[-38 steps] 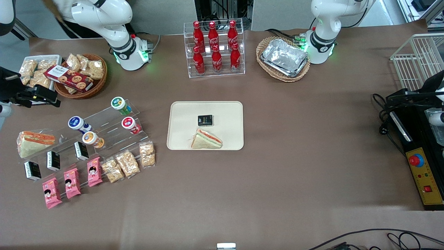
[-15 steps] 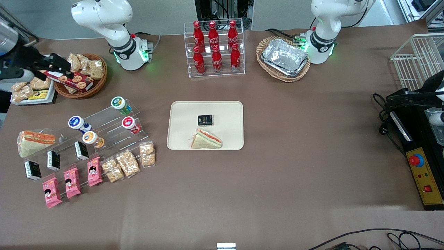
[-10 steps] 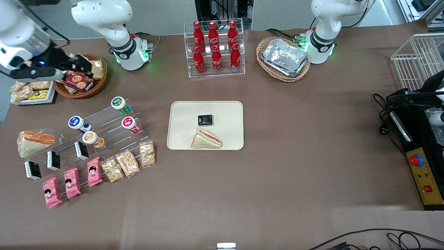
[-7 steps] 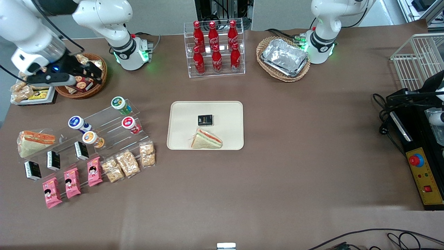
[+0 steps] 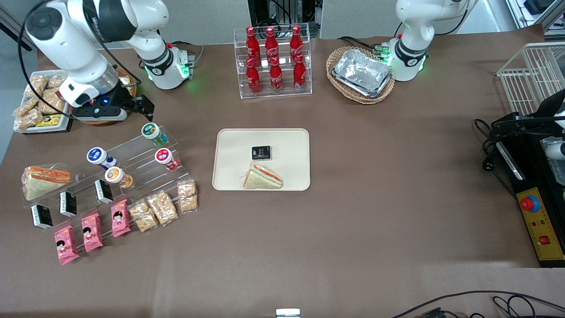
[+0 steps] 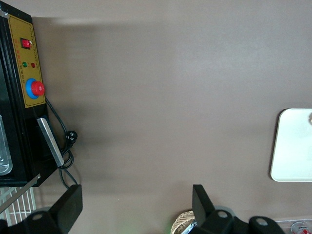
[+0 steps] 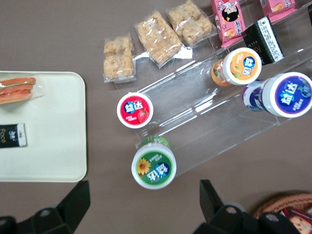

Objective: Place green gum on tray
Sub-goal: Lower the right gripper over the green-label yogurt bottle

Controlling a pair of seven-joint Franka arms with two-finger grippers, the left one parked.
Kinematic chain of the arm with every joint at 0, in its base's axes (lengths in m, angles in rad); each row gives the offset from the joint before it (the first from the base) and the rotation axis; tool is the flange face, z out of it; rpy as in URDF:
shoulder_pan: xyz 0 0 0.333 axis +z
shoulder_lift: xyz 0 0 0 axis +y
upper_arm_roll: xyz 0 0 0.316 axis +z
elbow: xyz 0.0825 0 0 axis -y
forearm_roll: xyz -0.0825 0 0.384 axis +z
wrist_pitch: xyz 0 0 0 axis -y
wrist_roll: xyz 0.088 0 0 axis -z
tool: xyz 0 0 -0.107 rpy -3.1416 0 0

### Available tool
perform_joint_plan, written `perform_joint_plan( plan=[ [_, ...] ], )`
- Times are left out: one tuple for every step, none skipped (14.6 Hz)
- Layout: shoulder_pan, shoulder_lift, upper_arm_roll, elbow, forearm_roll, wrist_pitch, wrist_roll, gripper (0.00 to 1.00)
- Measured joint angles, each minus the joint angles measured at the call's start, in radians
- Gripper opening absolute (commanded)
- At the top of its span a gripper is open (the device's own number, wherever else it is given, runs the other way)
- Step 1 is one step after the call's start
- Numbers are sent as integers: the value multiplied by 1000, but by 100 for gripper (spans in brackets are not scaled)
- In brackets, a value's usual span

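Note:
The green gum (image 5: 151,131), a small green bottle with a white lid and green label, stands on the top step of a clear acrylic rack (image 5: 132,165). It also shows in the right wrist view (image 7: 153,167). My gripper (image 5: 145,108) is open and empty, above the table just farther from the front camera than the gum; its fingers (image 7: 73,202) stand wide apart. The beige tray (image 5: 229,145) lies mid-table and holds a wrapped sandwich (image 5: 262,176) and a small black packet (image 5: 261,153). The tray's edge shows in the right wrist view (image 7: 58,161).
Red-lidded (image 5: 164,156), blue-lidded (image 5: 96,156) and orange-lidded (image 5: 114,176) bottles share the rack. Snack bags (image 5: 162,207), pink packets (image 5: 90,232), black packets (image 5: 68,203) and a sandwich (image 5: 44,179) lie nearer the camera. A wicker snack basket (image 5: 128,84), cola rack (image 5: 273,62) and foil trays (image 5: 362,73) stand farther back.
My arm has swung in from the table's working-arm end, passing over the snack basket. The gripper now hangs close to the green gum. Nothing on the table has moved.

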Motion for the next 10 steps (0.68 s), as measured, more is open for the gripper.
perform_joint_plan(
  plan=[
    [0, 0, -1, -23, 0, 36, 0, 100],
    [0, 0, -1, -47, 0, 74, 0, 100],
    [0, 0, -1, -72, 0, 109, 0, 100],
    [0, 0, -1, -95, 0, 140, 0, 100],
    [0, 1, -1, -116, 0, 169, 0, 100],
    [0, 1, -1, -136, 0, 198, 0, 100],
    [0, 2, -1, -156, 0, 226, 0, 100],
    [0, 3, -1, -175, 0, 252, 0, 100],
    [0, 4, -1, -192, 0, 276, 0, 100],
    [0, 6, -1, -205, 0, 291, 0, 100]
  ],
)
